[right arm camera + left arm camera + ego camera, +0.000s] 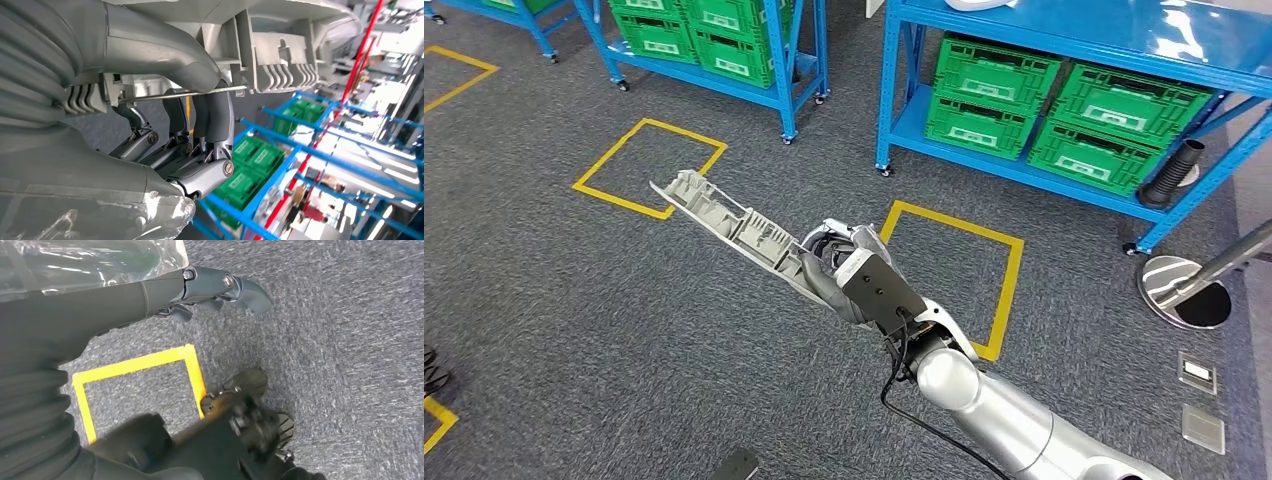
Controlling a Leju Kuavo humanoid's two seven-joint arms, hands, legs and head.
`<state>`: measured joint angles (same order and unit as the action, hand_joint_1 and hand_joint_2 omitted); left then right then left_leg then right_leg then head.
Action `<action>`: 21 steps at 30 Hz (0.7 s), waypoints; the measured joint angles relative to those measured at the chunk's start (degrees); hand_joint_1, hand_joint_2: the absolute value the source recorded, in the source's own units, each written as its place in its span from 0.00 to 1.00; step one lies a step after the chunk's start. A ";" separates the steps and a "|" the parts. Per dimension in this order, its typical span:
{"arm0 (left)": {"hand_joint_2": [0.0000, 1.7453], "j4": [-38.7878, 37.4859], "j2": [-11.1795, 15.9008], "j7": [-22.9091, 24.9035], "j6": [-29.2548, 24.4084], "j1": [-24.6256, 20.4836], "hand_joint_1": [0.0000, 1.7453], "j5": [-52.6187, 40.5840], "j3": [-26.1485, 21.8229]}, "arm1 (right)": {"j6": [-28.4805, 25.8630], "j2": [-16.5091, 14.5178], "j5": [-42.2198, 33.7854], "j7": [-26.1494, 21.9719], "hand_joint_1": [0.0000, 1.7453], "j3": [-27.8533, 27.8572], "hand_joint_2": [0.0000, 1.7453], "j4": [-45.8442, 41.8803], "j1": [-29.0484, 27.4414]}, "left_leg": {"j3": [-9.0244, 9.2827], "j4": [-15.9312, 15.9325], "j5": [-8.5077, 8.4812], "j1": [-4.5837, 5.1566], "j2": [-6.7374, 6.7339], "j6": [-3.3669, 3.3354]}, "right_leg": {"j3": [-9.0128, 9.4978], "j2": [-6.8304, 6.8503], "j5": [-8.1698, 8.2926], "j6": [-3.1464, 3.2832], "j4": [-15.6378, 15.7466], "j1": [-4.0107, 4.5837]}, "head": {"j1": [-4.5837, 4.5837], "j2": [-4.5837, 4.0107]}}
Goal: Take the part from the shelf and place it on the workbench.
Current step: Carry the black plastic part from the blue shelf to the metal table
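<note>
Fingers of the right hand [839, 268] are wrapped around one end of a long, pale grey moulded plastic part [724, 222] with ribs and clips along its length. The part sticks out from the hand, up and to the left in the head view, held in the air above the grey carpet floor [554, 300] and reaching toward a yellow tape square [650, 166] marked on it. In the right wrist view the thick grey thumb [165, 60] presses over the part's ribbed face [270, 55] while the darker fingers [215, 120] curl beneath it, so the grip is firm on both sides.

The left hand [210, 290] hangs over the carpet with its dark fingers [247, 290] bent slightly inward and nothing between them; whether they count as closed I cannot tell.

Blue metal shelves [1064, 170] stand along the far edge of the floor, their lower level holding green plastic crates [1064, 115]. A second yellow tape square [964, 270] lies just beyond the right hand.
</note>
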<state>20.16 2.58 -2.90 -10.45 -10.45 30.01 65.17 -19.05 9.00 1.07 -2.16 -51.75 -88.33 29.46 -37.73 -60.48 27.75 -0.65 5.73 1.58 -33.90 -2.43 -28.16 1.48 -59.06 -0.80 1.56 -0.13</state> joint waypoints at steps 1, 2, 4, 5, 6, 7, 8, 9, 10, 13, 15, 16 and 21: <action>1.00 0.02 0.05 -0.01 -0.01 0.00 0.00 0.00 0.01 | -0.01 -0.02 0.02 0.06 1.00 0.01 1.00 -0.10 -0.03 | -0.88 -1.99 1.32 0.08 -1.72 0.38 | 0.19 0.92 0.11 0.28 0.30 -0.15 | -0.24 0.00; 1.00 0.04 0.02 -0.01 -0.01 -0.05 0.00 -0.01 0.01 | -0.03 -0.01 0.03 0.12 1.00 0.01 1.00 -0.15 -0.10 | -2.18 -4.98 2.96 0.07 -3.46 0.76 | 0.32 1.79 0.11 0.43 0.42 -0.11 | -0.52 0.00; 1.00 0.06 0.00 -0.01 -0.02 -0.09 0.00 0.01 0.02 | -0.04 0.04 0.09 0.23 1.00 0.00 1.00 -0.19 -0.23 | -4.98 -11.34 5.46 -0.32 -4.72 1.32 | 0.38 3.57 -0.01 0.55 0.39 -0.10 | -0.69 0.00; 1.00 0.06 0.00 -0.01 -0.02 -0.03 0.00 0.02 0.03 | -0.04 0.06 0.15 0.31 1.00 -0.01 1.00 -0.20 -0.30 | -5.50 -12.70 5.51 -0.52 -4.90 1.51 | 0.39 4.39 -0.09 0.51 0.36 -0.12 | -0.71 0.00; 1.00 0.06 0.02 -0.02 -0.02 0.04 0.00 0.03 0.03 | -0.04 0.07 0.23 0.44 1.00 -0.02 1.00 -0.22 -0.32 | -4.98 -11.97 4.55 -0.67 -5.09 1.65 | 0.43 5.17 -0.20 0.40 0.30 -0.16 | -0.73 0.00; 1.00 0.06 0.07 -0.02 -0.03 0.07 0.00 0.04 0.03 | -0.04 0.08 0.32 0.62 1.00 -0.02 1.00 -0.28 -0.33 | -3.35 -9.08 2.76 -0.77 -5.54 1.72 | 0.52 5.89 -0.36 0.21 0.21 -0.22 | -0.74 0.00; 1.00 0.07 0.09 -0.03 -0.04 0.06 0.00 0.04 0.03 | -0.03 0.08 0.41 0.79 1.00 -0.01 1.00 -0.38 -0.33 | -1.33 -5.34 1.20 -0.71 -6.73 1.74 | 0.65 6.53 -0.57 -0.05 0.12 -0.22 | -0.74 0.00; 1.00 0.07 0.10 -0.04 -0.05 0.01 0.00 0.04 0.03 | -0.03 0.10 0.49 0.93 1.00 0.01 1.00 -0.48 -0.33 | 0.43 -1.92 0.03 -0.43 -8.05 1.59 | 0.75 7.13 -0.78 -0.37 -0.02 -0.09 | -0.82 0.00; 1.00 0.08 0.09 -0.05 -0.06 -0.06 0.00 0.05 0.03 | -0.03 0.11 0.53 1.05 1.00 0.02 1.00 -0.59 -0.33 | 1.55 0.39 -0.50 -0.16 -9.14 1.19 | 0.83 7.67 -0.94 -0.72 -0.09 0.06 | -0.84 0.00; 1.00 0.07 0.10 -0.07 -0.06 0.02 0.00 0.13 0.04 | -0.02 0.16 0.61 1.17 1.00 0.04 1.00 -0.81 -0.32 | 1.62 1.40 -0.30 0.36 -8.82 -0.35 | 1.15 9.37 -1.21 -1.70 0.05 0.32 | -0.70 0.00; 1.00 0.07 0.12 -0.08 -0.07 0.18 0.00 0.17 0.04 | -0.01 0.18 0.68 1.18 1.00 0.07 1.00 -1.08 -0.30 | 1.58 1.61 -0.50 0.20 -7.56 -1.15 | 0.92 8.10 -2.41 -2.25 -0.98 0.05 | -0.55 0.00; 1.00 0.08 0.12 -0.09 -0.08 0.16 0.00 0.18 0.04 | -0.01 0.22 0.70 1.19 1.00 0.09 1.00 -1.25 -0.31 | 1.62 1.72 -0.60 0.07 -6.95 -1.53 | 0.03 6.54 -3.82 -2.39 -3.05 -0.09 | -0.40 0.00; 1.00 0.08 0.07 -0.11 -0.16 0.18 0.00 0.09 0.03 | -0.01 0.67 0.93 1.37 1.00 0.12 1.00 -1.48 -0.87 | 1.63 1.56 -0.61 0.28 -3.01 -2.19 | -6.80 2.60 -7.73 -1.97 -16.00 -0.01 | 0.16 0.00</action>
<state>20.24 2.65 -3.02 -10.61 -10.28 30.11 65.20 -19.06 9.67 1.99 -0.79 -51.63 -89.81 28.59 -36.10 -58.92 27.14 -0.37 2.72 -0.61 -40.69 0.17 -35.88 -0.49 -75.06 -0.81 1.72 -0.13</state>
